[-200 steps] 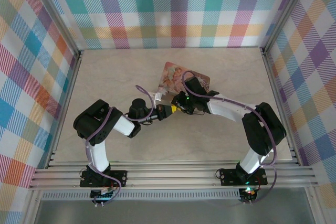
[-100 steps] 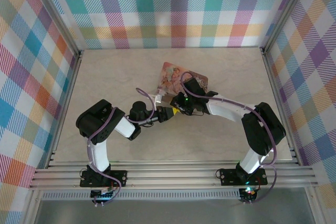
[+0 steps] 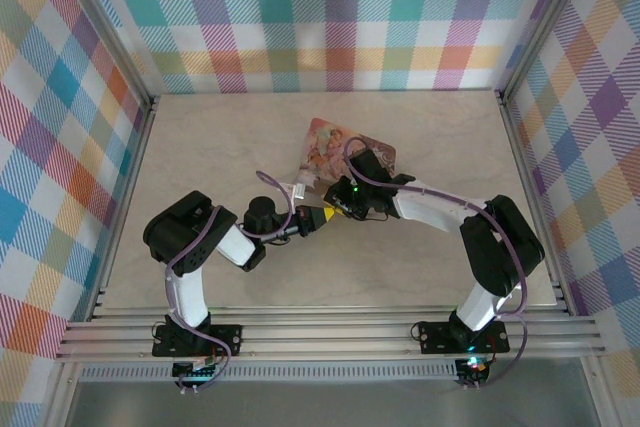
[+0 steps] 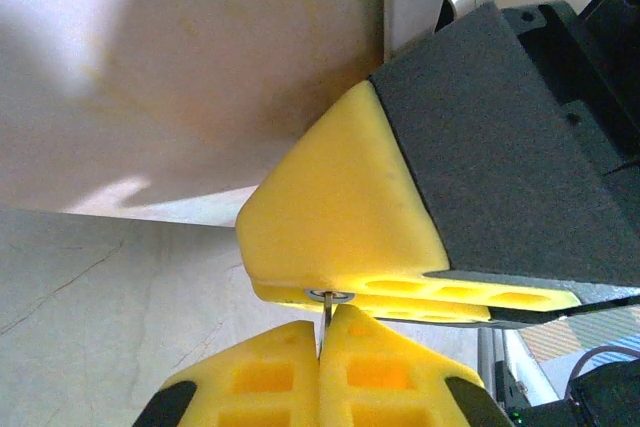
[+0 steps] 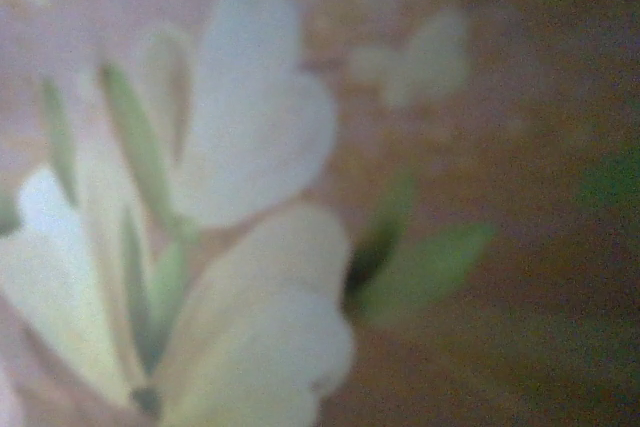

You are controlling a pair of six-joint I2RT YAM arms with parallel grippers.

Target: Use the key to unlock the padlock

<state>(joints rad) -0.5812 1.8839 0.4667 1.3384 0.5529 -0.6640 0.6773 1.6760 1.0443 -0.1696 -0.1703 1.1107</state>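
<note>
Left gripper [image 4: 325, 335] sits slightly back from before, clenched on the key [image 4: 326, 310]. Right gripper [image 3: 337, 208] is at the tin box [image 3: 325, 142]; grip unclear.

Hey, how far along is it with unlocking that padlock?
Done: the left gripper has the key pinched between its yellow fingers. In hand: the key's tip meets a small metal ring, apparently the padlock, tucked under the right gripper, by the tin box. Left: pushing the key in, turning it, freeing the shackle, which is hidden, so nothing shows it open.
</note>
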